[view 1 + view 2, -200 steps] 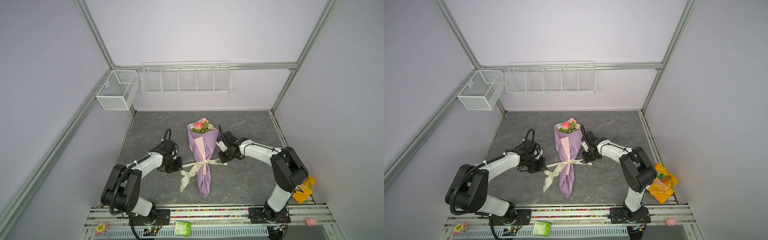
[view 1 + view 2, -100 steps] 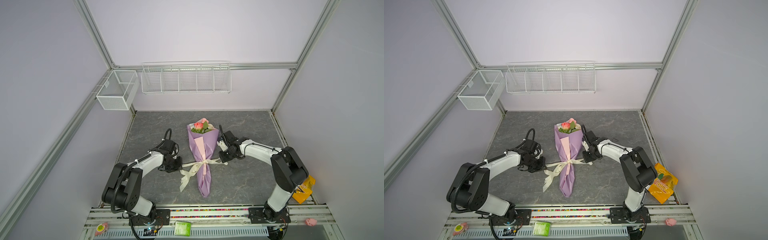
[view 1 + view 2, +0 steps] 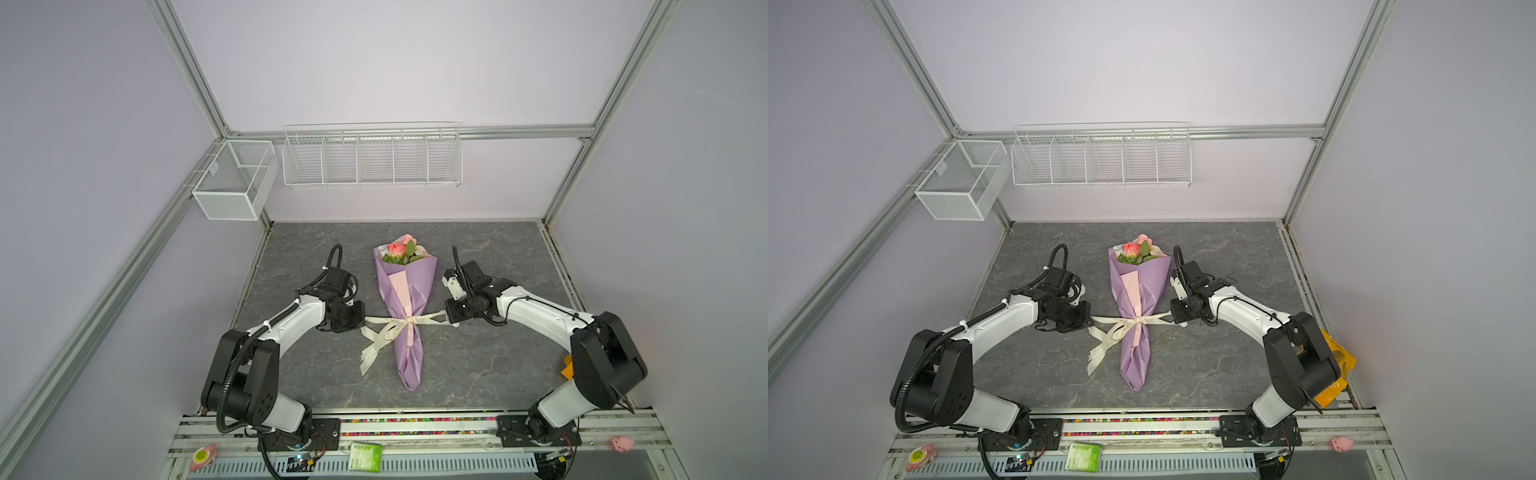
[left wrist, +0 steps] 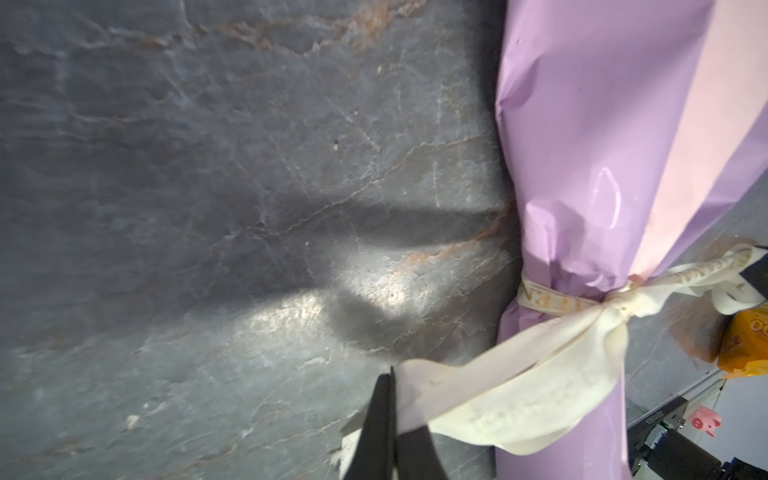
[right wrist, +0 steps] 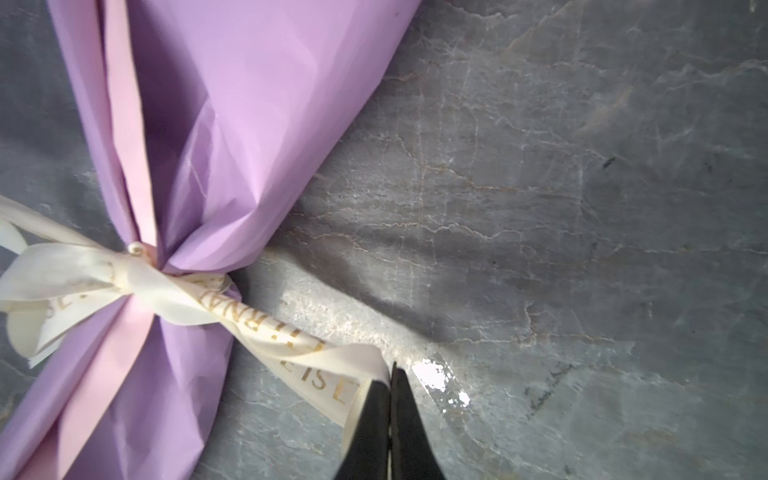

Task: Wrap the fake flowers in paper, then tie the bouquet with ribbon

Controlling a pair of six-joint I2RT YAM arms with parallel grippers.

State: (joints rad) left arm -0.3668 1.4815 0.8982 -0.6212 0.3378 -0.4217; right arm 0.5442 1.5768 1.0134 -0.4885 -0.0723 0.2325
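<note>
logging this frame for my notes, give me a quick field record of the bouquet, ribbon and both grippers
bouquet: lying flat on grey table, lilac wrap, blooms toward back wall
ribbon: cream, knotted round the wrap's narrow waist, loose tails on left
left gripper: shut on ribbon, left of bouquet
right gripper: shut on ribbon, right of bouquet

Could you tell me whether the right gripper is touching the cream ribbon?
Touching. The right wrist view shows the right gripper shut on the cream ribbon, its end pinched between the black fingers.
</note>
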